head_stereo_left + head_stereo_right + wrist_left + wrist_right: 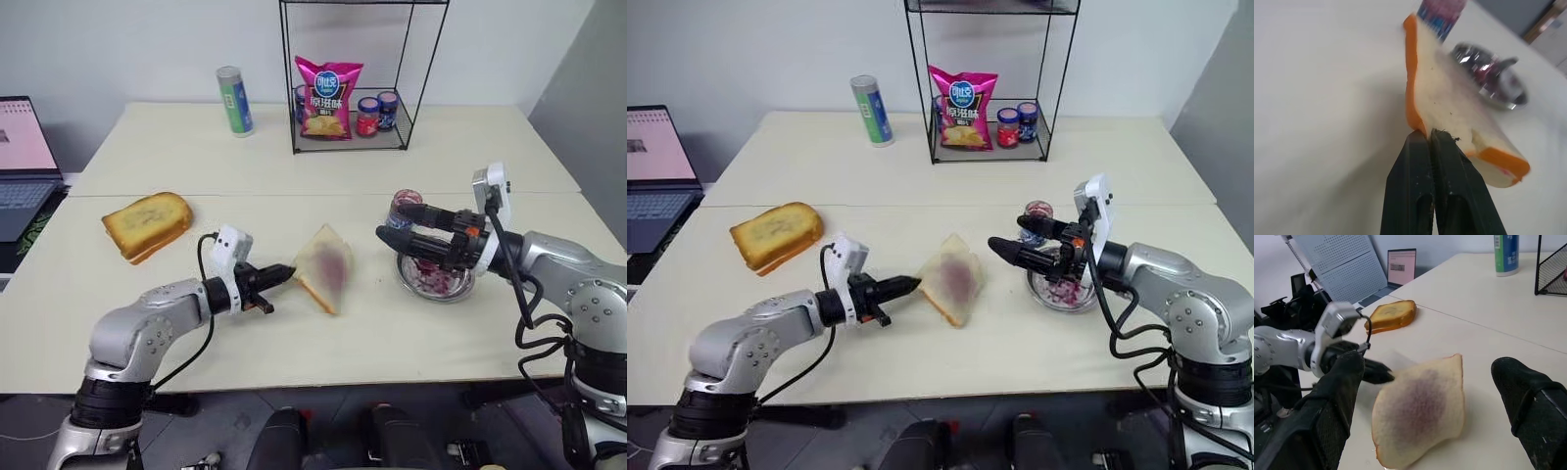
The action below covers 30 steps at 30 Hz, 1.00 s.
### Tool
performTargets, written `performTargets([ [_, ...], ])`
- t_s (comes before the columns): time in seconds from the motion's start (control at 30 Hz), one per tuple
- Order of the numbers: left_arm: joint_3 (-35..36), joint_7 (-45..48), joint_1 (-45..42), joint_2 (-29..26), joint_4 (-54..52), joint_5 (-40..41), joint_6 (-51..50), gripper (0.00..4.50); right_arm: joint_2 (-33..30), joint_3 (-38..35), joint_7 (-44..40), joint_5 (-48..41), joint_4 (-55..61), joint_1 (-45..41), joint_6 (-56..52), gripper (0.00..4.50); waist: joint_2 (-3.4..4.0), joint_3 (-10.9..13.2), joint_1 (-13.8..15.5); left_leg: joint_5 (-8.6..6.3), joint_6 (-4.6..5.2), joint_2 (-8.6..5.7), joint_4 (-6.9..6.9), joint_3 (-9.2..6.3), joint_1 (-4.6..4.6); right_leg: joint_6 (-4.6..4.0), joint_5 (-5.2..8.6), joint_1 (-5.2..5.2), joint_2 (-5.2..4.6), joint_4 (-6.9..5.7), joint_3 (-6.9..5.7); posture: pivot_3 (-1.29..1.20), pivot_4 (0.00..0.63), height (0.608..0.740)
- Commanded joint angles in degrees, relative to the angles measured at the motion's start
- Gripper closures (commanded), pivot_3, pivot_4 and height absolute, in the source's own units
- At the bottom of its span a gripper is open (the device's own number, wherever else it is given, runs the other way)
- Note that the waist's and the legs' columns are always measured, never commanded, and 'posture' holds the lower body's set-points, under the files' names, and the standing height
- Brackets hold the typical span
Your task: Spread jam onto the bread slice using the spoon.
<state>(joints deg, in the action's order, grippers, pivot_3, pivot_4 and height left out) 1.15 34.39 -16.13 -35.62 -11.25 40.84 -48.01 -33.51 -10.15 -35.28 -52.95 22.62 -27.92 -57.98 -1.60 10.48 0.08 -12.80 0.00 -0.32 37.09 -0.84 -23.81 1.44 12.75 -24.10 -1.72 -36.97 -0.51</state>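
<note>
Your left gripper (285,273), jaws pressed together on the crust, props the squarish pale white bread slice (326,266) with its purple-red jam (335,265) smear tilted up off the cream table (294,176). Your right gripper (1009,240) hangs spread wide and empty above the round steel dish (1058,297). Judge the slice soft, light and tearable: grip crust, never crumb
</note>
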Motion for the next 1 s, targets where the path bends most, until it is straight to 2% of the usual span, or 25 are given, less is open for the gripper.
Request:
performTargets([
  [0.03,-2.5,1.5,-1.9,-1.3,2.8,-7.4,5.8,4.49,-0.5,-2.0,1.4,-1.9,2.7,0.2,0.3,0.0,0.0,0.0,0.2,0.0,0.0,-0.02,0.01,-0.01,0.0,0.0,0.0,0.01,-0.02,0.0,-0.01,0.0,0.15,0.74],
  [0.27,-3.4,1.1,-5.0,0.1,8.0,-14.8,10.9,4.49,-0.7,-2.1,2.5,-2.3,3.0,0.6,0.6,0.0,0.0,0.0,0.2,0.0,0.0,-0.02,0.0,0.01,-0.01,-0.01,-0.02,0.0,-0.34,0.02,-0.01,0.0,0.15,0.74],
  [0.8,-3.6,2.6,-10.2,4.6,15.9,-22.8,17.9,4.49,-1.3,-2.3,3.7,-2.9,3.3,1.1,1.1,0.0,0.0,0.0,0.0,0.0,0.0,-0.02,-0.01,-0.02,-0.01,-0.01,-0.04,0.0,-0.34,-0.01,-0.04,0.0,0.15,0.74],
  [1.0,-3.0,4.5,-10.4,4.5,16.1,-22.9,18.4,3.29,-1.6,-2.3,4.2,-2.7,3.6,1.5,1.5,0.0,0.0,0.0,-0.1,0.0,0.0,-0.02,-0.01,-0.04,-0.01,-0.18,-0.15,0.01,-0.34,-0.02,-0.04,0.0,0.15,0.74],
])
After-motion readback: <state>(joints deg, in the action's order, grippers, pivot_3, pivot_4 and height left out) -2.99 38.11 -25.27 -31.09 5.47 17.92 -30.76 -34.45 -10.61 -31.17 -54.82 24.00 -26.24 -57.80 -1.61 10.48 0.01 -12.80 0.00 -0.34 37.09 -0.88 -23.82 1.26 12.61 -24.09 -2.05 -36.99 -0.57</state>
